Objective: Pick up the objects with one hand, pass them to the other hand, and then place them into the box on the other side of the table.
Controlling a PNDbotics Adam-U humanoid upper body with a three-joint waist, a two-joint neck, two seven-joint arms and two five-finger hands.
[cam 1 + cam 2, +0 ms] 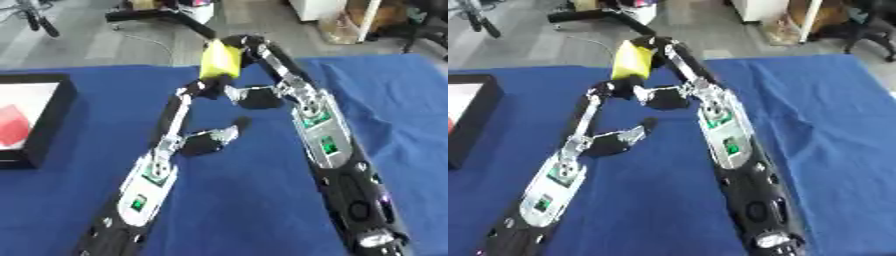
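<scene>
Right hand [254, 50] clamps the yellow object [220, 59] at twelve o'clock; left hand [197, 92] touches its lower end, fingers unclear. It looks light and stiff.

Both arms [328, 145] are black with silver plates, green lights set in them; the hands [249, 97] are black and silver.

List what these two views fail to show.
- How firmly the right hand grips the yellow object: force doesn't show in either view.
- What the object is: only a yellow block shape shows.
- Box: cut off by the left edge; only a red shape shows inside.
</scene>
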